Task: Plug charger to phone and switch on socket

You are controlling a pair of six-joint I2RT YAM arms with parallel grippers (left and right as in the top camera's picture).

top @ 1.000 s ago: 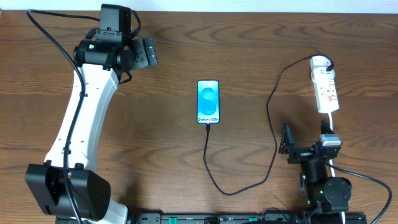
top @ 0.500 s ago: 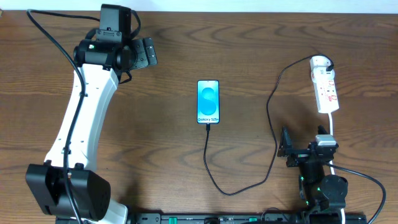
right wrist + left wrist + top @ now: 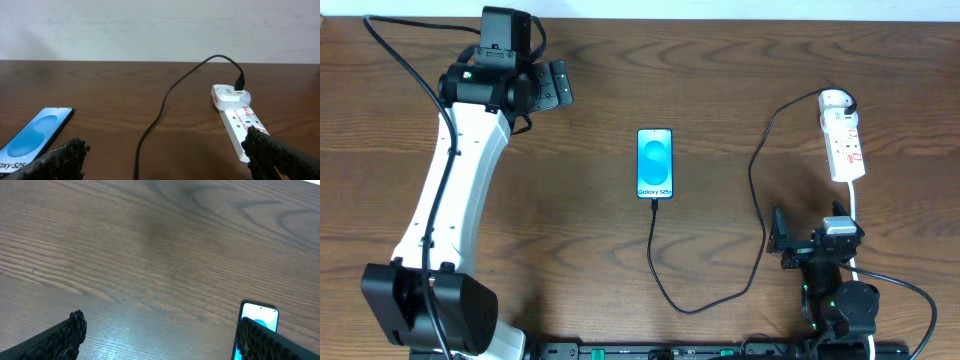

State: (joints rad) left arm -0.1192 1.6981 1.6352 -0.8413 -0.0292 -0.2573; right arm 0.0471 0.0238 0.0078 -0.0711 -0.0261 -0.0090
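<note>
The phone (image 3: 655, 163) lies flat at the table's middle, blue screen up. The thin black charger cable (image 3: 752, 190) runs from the phone's near end in a loop to the white adapter on the socket (image 3: 844, 145), a white power strip at the right. My left gripper (image 3: 556, 84) is open and empty at the far left; its wrist view shows the phone's corner (image 3: 260, 317) by the right finger. My right gripper (image 3: 778, 237) is open and empty near the front right, below the strip. Its wrist view shows the phone (image 3: 37, 135), cable (image 3: 165, 97) and socket (image 3: 240, 120).
The socket's white cord (image 3: 856, 215) runs toward the right arm's base. The table's front edge holds a black rail (image 3: 650, 352). A pale wall stands behind the table in the right wrist view (image 3: 150, 25).
My right gripper has drawn back a little toward the front of the table. The left arm, phone and cable have not moved.
</note>
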